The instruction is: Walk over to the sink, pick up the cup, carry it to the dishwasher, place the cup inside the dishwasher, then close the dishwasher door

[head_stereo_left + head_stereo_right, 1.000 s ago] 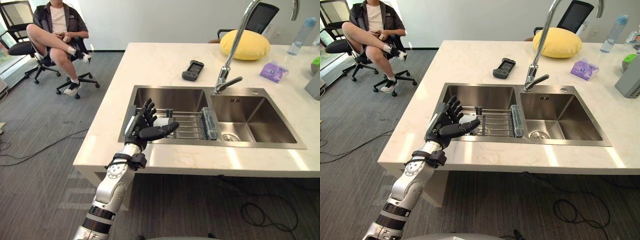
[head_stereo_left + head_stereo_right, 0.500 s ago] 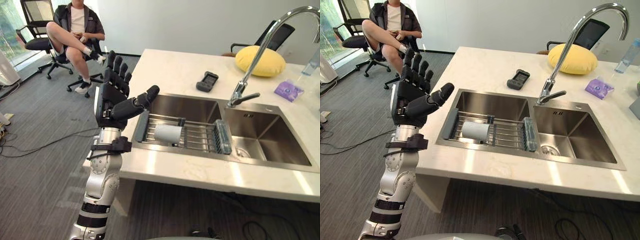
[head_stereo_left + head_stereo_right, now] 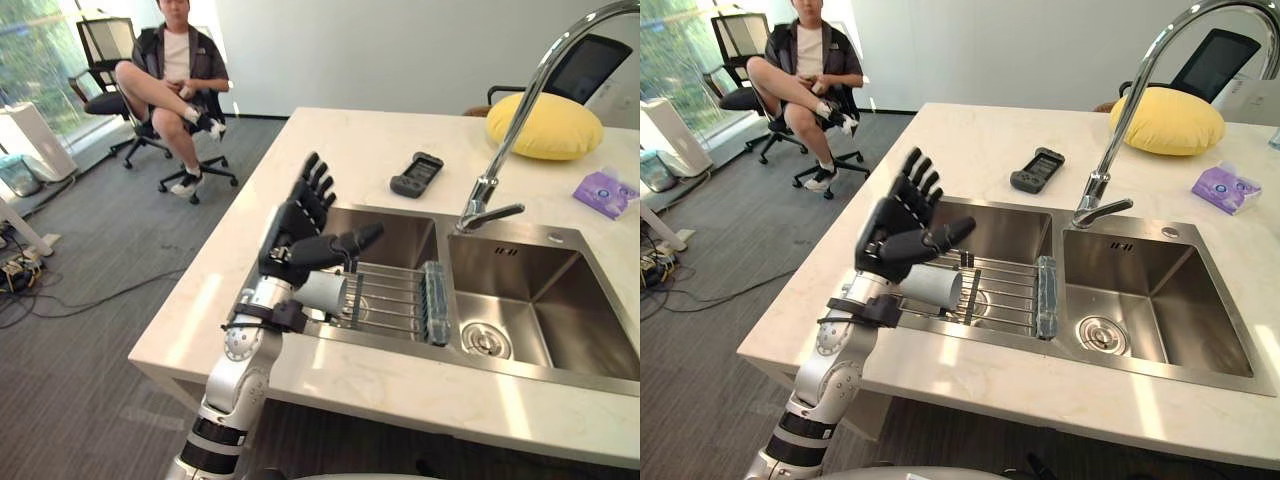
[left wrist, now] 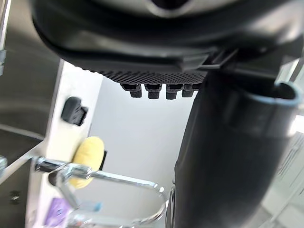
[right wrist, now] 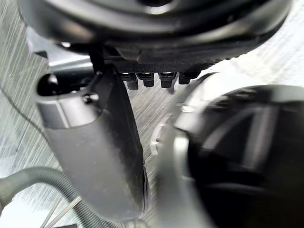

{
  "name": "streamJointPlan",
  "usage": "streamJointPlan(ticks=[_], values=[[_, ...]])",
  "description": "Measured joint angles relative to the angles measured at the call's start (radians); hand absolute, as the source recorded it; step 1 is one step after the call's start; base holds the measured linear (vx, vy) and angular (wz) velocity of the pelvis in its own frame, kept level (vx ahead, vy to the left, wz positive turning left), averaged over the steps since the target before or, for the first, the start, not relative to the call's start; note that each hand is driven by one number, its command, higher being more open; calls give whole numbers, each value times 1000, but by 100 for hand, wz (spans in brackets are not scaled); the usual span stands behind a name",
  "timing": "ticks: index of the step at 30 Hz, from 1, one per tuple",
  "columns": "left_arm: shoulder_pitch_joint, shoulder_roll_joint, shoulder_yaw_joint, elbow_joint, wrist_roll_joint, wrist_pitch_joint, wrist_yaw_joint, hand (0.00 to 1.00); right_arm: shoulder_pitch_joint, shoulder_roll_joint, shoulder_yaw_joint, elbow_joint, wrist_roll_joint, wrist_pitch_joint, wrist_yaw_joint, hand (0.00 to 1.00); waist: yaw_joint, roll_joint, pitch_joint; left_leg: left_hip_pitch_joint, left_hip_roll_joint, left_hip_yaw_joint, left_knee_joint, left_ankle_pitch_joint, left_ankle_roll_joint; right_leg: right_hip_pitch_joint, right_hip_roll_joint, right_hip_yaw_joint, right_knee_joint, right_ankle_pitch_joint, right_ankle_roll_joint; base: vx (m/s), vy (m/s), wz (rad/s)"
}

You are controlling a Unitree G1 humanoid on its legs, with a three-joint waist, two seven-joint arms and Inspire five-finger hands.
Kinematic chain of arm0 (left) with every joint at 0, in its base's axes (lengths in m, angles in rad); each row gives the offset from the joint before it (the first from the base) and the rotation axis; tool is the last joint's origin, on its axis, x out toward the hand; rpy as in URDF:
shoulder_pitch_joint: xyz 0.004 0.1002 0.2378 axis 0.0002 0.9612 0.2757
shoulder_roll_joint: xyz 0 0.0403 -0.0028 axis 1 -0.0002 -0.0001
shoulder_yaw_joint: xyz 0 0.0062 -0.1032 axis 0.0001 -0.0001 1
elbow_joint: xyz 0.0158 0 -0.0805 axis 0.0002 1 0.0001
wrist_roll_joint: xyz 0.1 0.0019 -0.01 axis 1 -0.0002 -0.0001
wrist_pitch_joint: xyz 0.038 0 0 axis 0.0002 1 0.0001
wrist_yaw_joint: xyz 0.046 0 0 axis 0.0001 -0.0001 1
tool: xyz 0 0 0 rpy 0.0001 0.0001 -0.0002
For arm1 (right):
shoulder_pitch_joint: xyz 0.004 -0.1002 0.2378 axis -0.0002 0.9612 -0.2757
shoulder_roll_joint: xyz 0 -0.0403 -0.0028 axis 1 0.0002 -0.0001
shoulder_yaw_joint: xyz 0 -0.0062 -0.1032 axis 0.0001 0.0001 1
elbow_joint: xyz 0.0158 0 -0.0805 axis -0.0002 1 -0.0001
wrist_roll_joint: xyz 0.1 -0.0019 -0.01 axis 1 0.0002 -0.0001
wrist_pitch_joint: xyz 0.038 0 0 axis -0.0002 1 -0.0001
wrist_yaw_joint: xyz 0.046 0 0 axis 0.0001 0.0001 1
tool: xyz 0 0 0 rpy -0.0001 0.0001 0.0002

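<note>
A white cup [image 3: 322,292] lies on its side on the wire rack [image 3: 395,300] in the left basin of the steel sink [image 3: 400,226]. My left hand [image 3: 300,235] hovers just above and in front of the cup, open, fingers spread upward and thumb pointing toward the basin; it holds nothing. The right eye view shows the same cup [image 3: 932,287] below the left hand [image 3: 902,230]. My right hand [image 5: 156,28] shows from close up in its own wrist view, open, with grey floor behind it.
A tall curved faucet [image 3: 510,130] stands behind the sink. On the counter lie a dark remote [image 3: 416,173], a yellow cushion [image 3: 545,125] and a purple packet [image 3: 603,192]. A person sits on an office chair [image 3: 175,75] at the far left.
The camera has shifted nearer the sink. My left hand has come back from beside the counter's left edge to just over the cup, still open.
</note>
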State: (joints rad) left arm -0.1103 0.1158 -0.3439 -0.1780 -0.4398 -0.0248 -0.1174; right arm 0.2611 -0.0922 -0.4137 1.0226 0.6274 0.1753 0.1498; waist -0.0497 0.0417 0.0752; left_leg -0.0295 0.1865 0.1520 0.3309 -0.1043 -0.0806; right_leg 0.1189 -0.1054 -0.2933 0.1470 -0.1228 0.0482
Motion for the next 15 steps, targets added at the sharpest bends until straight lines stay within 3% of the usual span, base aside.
streamJointPlan(ticks=[2, 3, 4, 9, 15], values=[[-1, 17, -77, 7, 71, 0, -29, 100, -24, -8, 6, -18, 0, 5, -1, 100, -5, 14, -4, 68, -14, -3, -183, 36, -16, -35, 6, 5, 8, 0, 2, 57, -13, -3], [-3, 26, -115, 37, 127, 1, -42, 100, -58, -11, 5, -13, 1, 3, -5, 100, -22, 24, -8, 103, -19, -1, -290, 75, -38, -52, 9, 5, 13, 1, 3, 28, 22, -3], [-3, 45, -122, 85, 166, 4, -50, 100, -74, -1, 7, -15, 7, -6, -6, 100, -41, 23, -6, 130, -28, 0, -346, 102, -35, -52, 5, 5, 10, 3, 5, 15, 36, -2], [-8, 173, -82, 156, 209, 13, -55, 100, -69, -2, 18, -8, 11, -20, 0, 100, -46, 23, -6, 132, -41, 12, -365, 108, -28, -53, -2, 13, -18, 22, 17, -2, 32, -6], [-47, 295, -57, 156, 374, 4, -65, 100, -76, -15, 27, 31, 11, -42, 12, 100, -41, 24, -7, 131, -57, 24, -400, 124, -15, -48, -5, 17, -80, 61, 28, 1, 18, -3]])
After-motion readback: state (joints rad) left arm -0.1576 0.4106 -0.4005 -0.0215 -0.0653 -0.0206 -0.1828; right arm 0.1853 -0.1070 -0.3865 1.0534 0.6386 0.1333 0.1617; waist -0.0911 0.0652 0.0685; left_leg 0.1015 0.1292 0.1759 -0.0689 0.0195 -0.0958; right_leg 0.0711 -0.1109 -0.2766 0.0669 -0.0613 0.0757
